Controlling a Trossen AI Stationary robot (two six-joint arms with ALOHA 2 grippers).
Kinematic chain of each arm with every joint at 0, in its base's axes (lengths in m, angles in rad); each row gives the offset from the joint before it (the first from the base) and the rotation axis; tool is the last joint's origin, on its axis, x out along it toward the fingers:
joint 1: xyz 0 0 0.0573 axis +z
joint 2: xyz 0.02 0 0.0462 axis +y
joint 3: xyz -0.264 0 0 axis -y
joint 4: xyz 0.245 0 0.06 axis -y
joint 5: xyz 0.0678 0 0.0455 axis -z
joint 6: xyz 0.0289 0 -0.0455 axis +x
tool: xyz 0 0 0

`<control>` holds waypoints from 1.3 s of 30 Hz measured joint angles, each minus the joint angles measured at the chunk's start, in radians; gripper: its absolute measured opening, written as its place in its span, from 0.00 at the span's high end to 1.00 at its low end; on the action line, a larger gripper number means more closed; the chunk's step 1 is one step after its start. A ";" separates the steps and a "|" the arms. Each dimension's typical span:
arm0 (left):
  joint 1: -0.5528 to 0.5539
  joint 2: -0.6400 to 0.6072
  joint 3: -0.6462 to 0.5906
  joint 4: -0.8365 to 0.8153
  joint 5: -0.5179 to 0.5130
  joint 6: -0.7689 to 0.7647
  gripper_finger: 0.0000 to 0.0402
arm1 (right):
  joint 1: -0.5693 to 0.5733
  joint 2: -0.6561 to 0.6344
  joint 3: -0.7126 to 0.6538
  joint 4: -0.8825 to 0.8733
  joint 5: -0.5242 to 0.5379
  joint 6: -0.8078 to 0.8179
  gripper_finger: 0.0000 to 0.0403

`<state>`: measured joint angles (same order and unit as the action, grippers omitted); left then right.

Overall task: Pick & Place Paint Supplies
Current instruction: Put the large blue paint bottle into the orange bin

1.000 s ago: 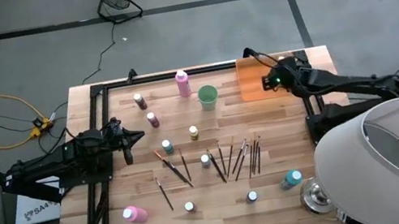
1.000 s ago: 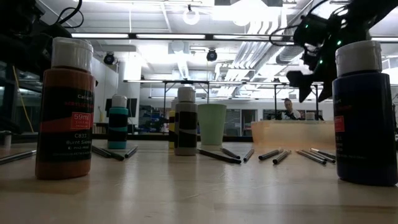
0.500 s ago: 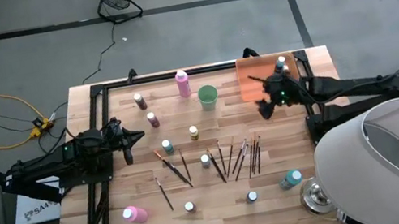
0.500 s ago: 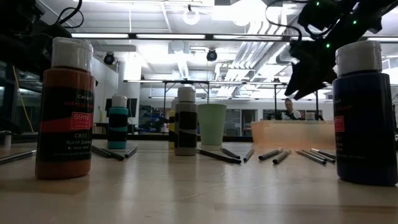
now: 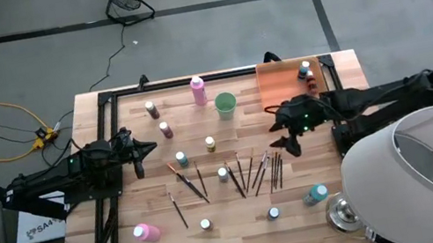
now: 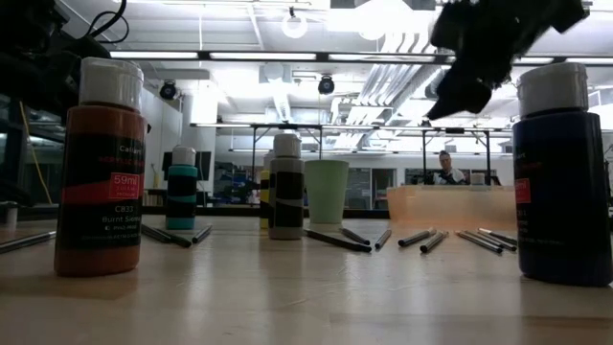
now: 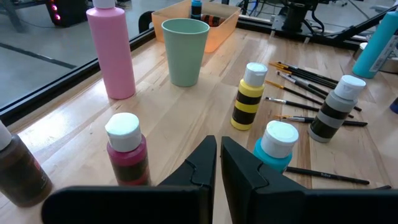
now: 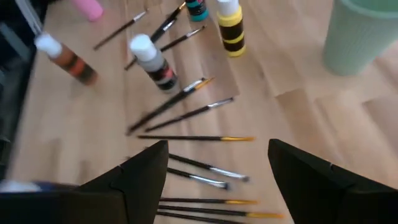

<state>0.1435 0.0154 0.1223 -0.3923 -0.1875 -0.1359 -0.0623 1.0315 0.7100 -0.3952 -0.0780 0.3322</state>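
Observation:
Small paint bottles with pale caps (image 5: 181,159) stand scattered on the wooden table, among them a yellow-banded one (image 7: 248,96) and a teal-labelled one (image 7: 276,144). A tall pink bottle (image 5: 198,90) stands at the far edge and another (image 5: 146,232) stands near the front left. A teal bottle (image 5: 317,194) stands at the front right. Thin dark brushes (image 5: 252,171) lie in the middle. My right gripper (image 5: 284,134) hovers open above the brushes' right end (image 8: 205,138), with nothing between its fingers. My left gripper (image 7: 218,157) waits shut at the table's left.
A light green cup (image 5: 225,104) stands beside the flat orange tray (image 5: 283,92) at the far right, and the tray holds two small bottles (image 5: 305,67). A black frame (image 5: 148,88) runs along the far and left edges. A big white lampshade-like thing (image 5: 427,174) covers the near right corner.
My right gripper has swung from above the orange tray toward the table's near edge, out over the brushes. It rolled and tipped as it went, and its fingers stayed open. The two bottles in the tray have come into view behind it.

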 joint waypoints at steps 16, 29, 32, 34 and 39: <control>0.000 0.000 0.000 0.000 0.000 0.000 0.95 | 0.148 0.265 0.290 -0.215 -0.165 0.637 0.33; 0.000 0.000 0.000 0.000 0.000 0.000 0.95 | 0.262 0.250 0.295 -0.615 -0.395 1.063 0.33; 0.000 0.000 0.000 0.000 0.000 0.000 0.95 | 0.294 0.250 0.295 -0.627 -0.469 1.107 0.33; 0.000 0.000 0.000 0.000 0.000 0.000 0.95 | 0.312 0.249 0.295 -0.626 -0.498 1.133 0.33; 0.000 0.000 0.000 0.000 0.000 0.000 0.95 | 0.341 0.250 0.295 -0.652 -0.510 1.177 0.33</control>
<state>0.1436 0.0154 0.1223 -0.3923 -0.1875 -0.1356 0.2792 1.2810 1.0050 -1.0476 -0.5876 1.5087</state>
